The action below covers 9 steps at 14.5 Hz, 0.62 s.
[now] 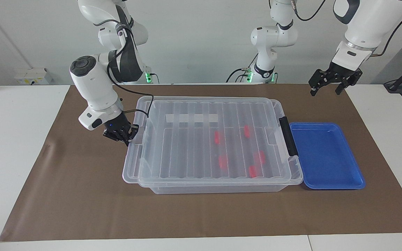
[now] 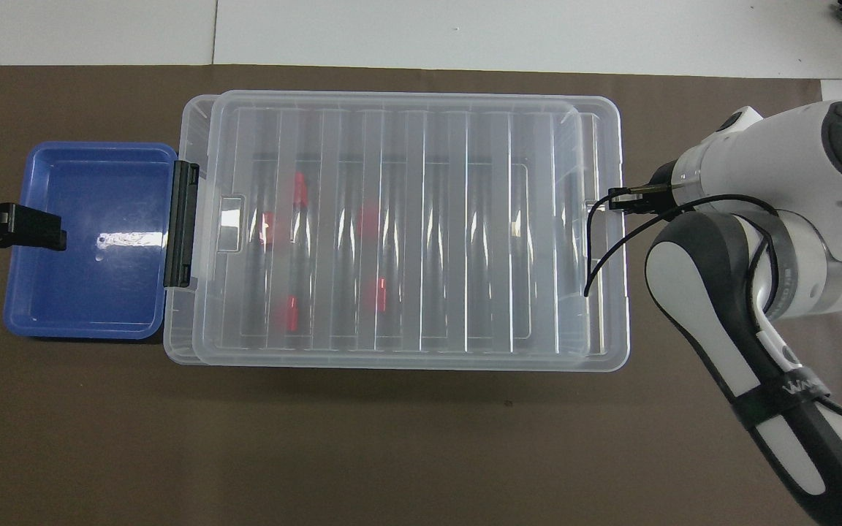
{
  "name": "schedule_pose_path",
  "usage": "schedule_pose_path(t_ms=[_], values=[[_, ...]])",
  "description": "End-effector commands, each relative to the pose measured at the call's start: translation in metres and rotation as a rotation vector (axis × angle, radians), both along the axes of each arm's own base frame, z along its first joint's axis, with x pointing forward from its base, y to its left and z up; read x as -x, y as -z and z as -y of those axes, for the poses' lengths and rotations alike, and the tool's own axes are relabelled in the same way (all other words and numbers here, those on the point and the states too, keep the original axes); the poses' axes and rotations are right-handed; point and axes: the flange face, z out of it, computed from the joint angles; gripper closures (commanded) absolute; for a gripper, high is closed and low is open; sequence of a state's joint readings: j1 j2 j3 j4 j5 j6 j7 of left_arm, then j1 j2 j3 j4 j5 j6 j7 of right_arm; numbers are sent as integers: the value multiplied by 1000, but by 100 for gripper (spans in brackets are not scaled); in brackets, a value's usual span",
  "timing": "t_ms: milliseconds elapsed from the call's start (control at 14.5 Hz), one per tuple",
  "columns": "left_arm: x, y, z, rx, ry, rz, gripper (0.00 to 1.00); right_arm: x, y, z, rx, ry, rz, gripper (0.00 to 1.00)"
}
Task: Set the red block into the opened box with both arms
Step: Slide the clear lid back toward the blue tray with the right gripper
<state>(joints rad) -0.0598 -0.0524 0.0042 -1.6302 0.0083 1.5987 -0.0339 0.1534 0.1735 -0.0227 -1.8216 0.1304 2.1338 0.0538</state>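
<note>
The clear box [image 1: 218, 189] stands mid-mat with its ribbed lid [image 1: 187, 153] lying on top, overhanging the end toward the right arm. Several red blocks [image 1: 223, 161] show through the lid, inside the box and toward the left arm's end [image 2: 289, 313]. My right gripper [image 1: 127, 136] is low at the lid's overhanging end, shut on its edge tab; in the overhead view it shows past the wrist. My left gripper [image 1: 325, 92] hangs open and empty, raised over the blue tray's outer end [image 2: 12, 228].
A shallow blue tray [image 1: 326, 157] with nothing in it sits against the box's black latch [image 1: 288, 136], at the left arm's end. Brown mat [image 1: 82, 195] covers the table. The right arm's cable [image 2: 604, 248] droops over the lid's end.
</note>
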Motion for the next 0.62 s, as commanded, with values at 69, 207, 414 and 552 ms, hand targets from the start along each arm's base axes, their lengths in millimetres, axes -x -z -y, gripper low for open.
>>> schedule_pose_path(t_ms=[69,207,414,552], values=[[7,-2,0,17,1,17,0,4,16,-19,-43,1,4,100],[7,-2,0,17,0,17,0,4,18,-20,-43,-2,2,100],[7,-3,0,17,-2,18,0,4,17,-22,-42,-14,3,100],[7,-2,0,17,-2,15,0,4,18,-20,-36,-53,6,100]])
